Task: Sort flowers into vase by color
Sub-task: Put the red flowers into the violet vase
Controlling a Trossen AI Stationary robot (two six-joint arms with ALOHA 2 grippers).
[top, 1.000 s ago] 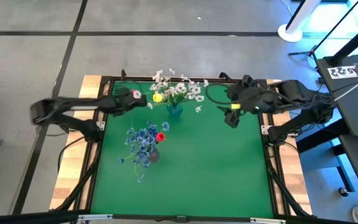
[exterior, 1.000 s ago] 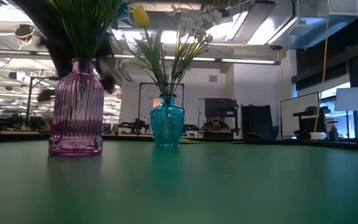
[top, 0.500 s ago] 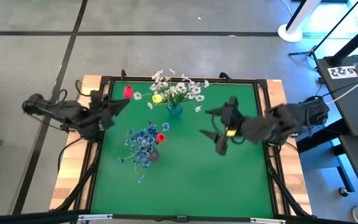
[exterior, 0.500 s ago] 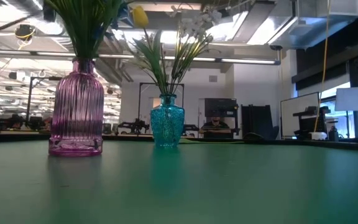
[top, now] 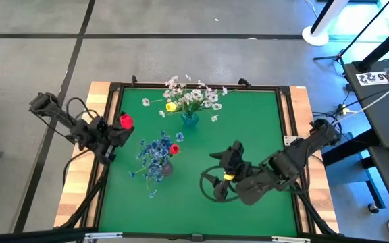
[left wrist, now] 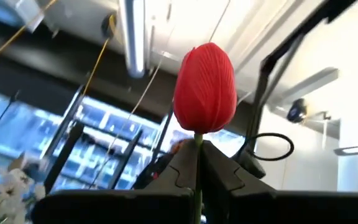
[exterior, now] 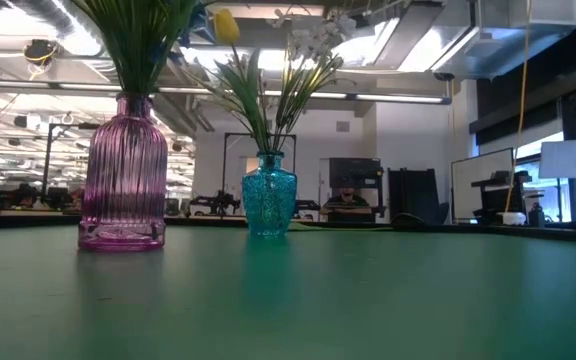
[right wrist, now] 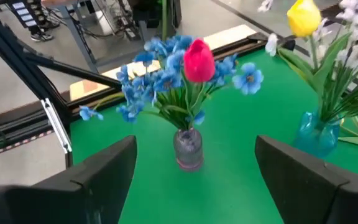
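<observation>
My left gripper (top: 118, 129) hovers over the table's left edge, shut on a red tulip (top: 125, 121); its bud (left wrist: 205, 87) stands beyond the fingertips. A purple vase (exterior: 123, 170) holds blue clusters (top: 155, 152) and another red tulip (top: 174, 149). A teal vase (exterior: 268, 195) near the far edge holds white sprays (top: 204, 96) and a yellow tulip (top: 171, 106). My right gripper (top: 212, 184) is open over the table's near right part, facing the purple vase (right wrist: 188, 149). My left gripper pinches the red tulip's thin green stem just below the bud (left wrist: 197, 144) between its two fingers (left wrist: 180, 163). The bud sticks out past the fingertips, lifted clear of the table. The stem still shows below that, between the fingers.
The green mat (top: 262, 142) lies bare to the right of both vases. A raised dark frame (top: 289, 121) runs round the table. Cables and arm bases sit at the left and right edges.
My left gripper has drawn back from beside the teal vase toward the table's left and near edges, carrying the red tulip with it. My right arm has swung from the far right corner toward the near edge and the table's middle, turning its gripper toward the purple vase.
</observation>
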